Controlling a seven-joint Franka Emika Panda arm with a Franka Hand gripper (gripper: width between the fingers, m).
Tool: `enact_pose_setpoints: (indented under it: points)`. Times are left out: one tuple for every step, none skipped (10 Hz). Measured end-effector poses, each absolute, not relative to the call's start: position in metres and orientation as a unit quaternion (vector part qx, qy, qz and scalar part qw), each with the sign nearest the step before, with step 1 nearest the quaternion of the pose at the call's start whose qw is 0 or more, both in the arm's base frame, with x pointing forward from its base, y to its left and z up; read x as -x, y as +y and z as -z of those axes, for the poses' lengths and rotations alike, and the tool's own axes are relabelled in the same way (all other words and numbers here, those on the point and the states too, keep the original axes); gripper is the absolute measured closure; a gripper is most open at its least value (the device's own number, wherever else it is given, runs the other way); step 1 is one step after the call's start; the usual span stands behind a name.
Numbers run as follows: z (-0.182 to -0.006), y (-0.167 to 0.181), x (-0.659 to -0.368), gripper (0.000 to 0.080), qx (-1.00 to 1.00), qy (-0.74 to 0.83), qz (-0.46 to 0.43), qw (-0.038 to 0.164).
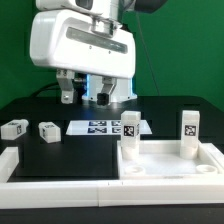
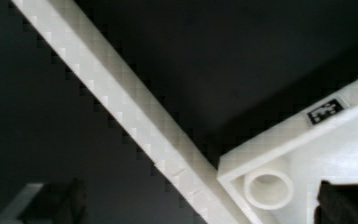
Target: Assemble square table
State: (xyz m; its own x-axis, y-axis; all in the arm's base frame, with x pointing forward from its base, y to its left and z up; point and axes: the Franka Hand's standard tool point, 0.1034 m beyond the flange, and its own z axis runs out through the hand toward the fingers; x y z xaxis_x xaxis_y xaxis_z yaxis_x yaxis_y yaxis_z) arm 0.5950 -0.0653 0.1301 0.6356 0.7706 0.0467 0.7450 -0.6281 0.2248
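The white square tabletop [image 1: 172, 162] lies at the exterior view's front right. Two white tagged legs stand upright on it, one at its far left corner [image 1: 130, 131] and one at its far right corner [image 1: 188, 129]. Two more legs [image 1: 13, 127] [image 1: 47, 131] lie loose on the black table at the left. My gripper [image 1: 88, 97] hangs open and empty high above the table, by the tabletop's front left corner. In the wrist view a tabletop corner [image 2: 318, 135] with a round socket [image 2: 265, 186] and a tag shows between my dark fingers [image 2: 44, 205].
The marker board [image 1: 100, 126] lies flat behind the tabletop. White border rails [image 1: 60, 186] run along the table's front and left. One rail [image 2: 123, 100] crosses the wrist view diagonally, right beside the tabletop corner.
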Motion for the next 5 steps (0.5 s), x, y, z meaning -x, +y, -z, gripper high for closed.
enact_pose_setpoints:
  points:
    - [-0.127,-0.065,-0.591,0.0150,-0.905,0.413,-0.057,0.090]
    - [-0.120,-0.068,-0.575,0.0150,-0.909,0.408,-0.012,0.089]
    - [-0.116,-0.082,-0.559,0.0150,-0.910,0.404,0.022,0.093]
    - [-0.111,-0.098,-0.539,0.0150,-0.914,0.392,0.049,0.097]
    - [-0.104,-0.106,-0.521,0.0150,-0.914,0.381,0.090,0.103]
